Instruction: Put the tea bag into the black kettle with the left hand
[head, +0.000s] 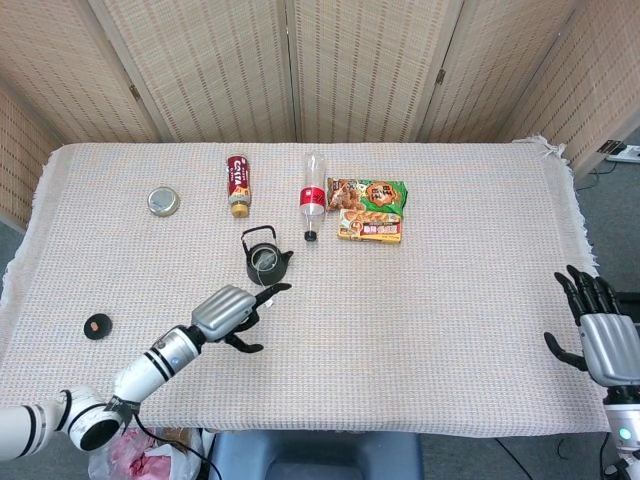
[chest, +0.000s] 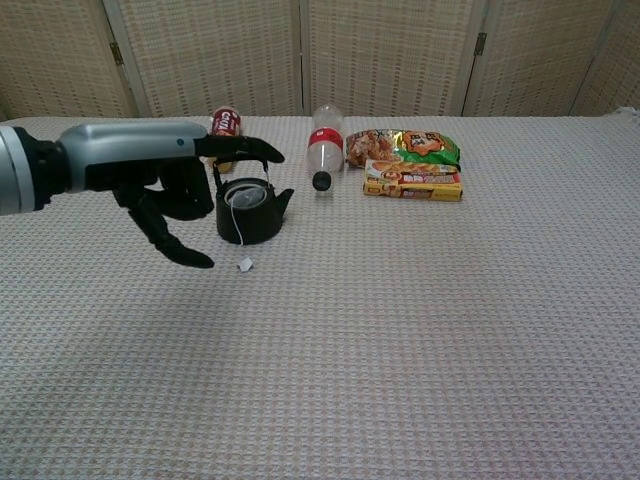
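The black kettle (head: 264, 260) (chest: 250, 210) stands lidless on the cloth, left of centre. The tea bag (chest: 245, 198) lies inside its opening. Its string hangs down the kettle's front, and the paper tag (chest: 244, 265) lies on the cloth. My left hand (head: 228, 310) (chest: 165, 190) hovers open just in front and to the left of the kettle, fingers spread, holding nothing. My right hand (head: 598, 335) hangs open beyond the table's right edge, seen only in the head view.
A red-labelled clear bottle (head: 312, 197), a brown can (head: 237, 183) on its side and two snack packets (head: 370, 210) lie behind the kettle. A round metal lid (head: 162, 201) sits at far left. A small black cap (head: 97, 325) lies near the left edge.
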